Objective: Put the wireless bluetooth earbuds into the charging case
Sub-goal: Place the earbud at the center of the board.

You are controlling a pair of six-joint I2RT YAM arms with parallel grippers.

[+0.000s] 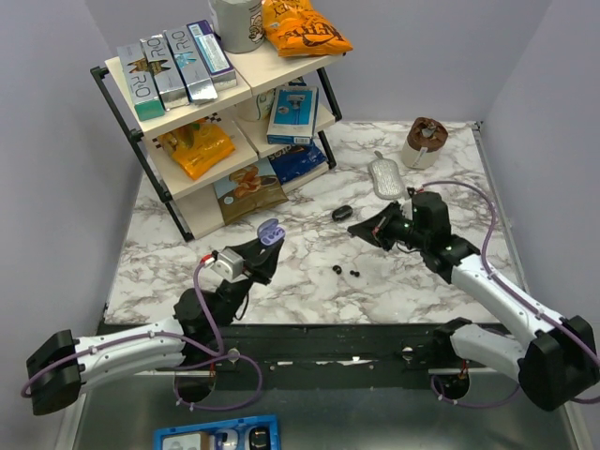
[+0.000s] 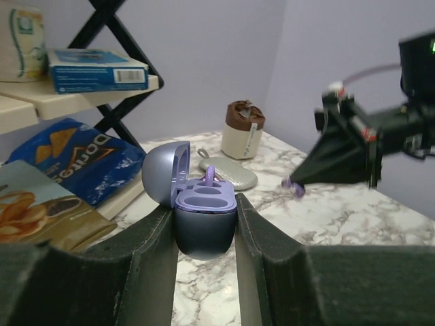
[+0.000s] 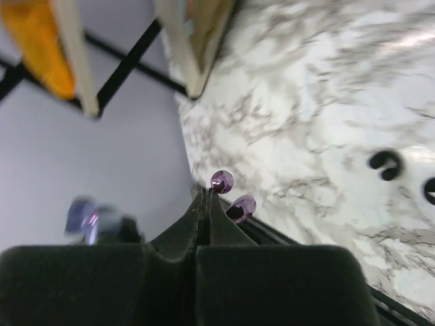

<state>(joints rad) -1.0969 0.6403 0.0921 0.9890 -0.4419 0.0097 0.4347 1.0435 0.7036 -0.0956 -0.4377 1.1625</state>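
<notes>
My left gripper [image 1: 265, 246] is shut on the charging case [image 2: 204, 217], a dark rounded shell with a lilac insert, held upright above the table. Its lid [image 2: 162, 175] stands open to the left. A purple stem [image 2: 209, 175] rises from the case's far socket; the near socket shows hollow. My right gripper [image 3: 207, 193] is shut, pinching a purple earbud [image 3: 223, 181] at its very tips, with a second purple lobe [image 3: 241, 207] just beside them. In the left wrist view this earbud [image 2: 294, 187] hangs right of the case, apart from it.
A black-framed shelf rack [image 1: 150, 131] with boxes and snack bags fills the back left. A lidded cup [image 1: 424, 142], a grey oval pouch [image 1: 385, 178] and a black oval object [image 1: 341, 213] lie behind. Two small black earbuds [image 1: 345, 271] rest between the grippers.
</notes>
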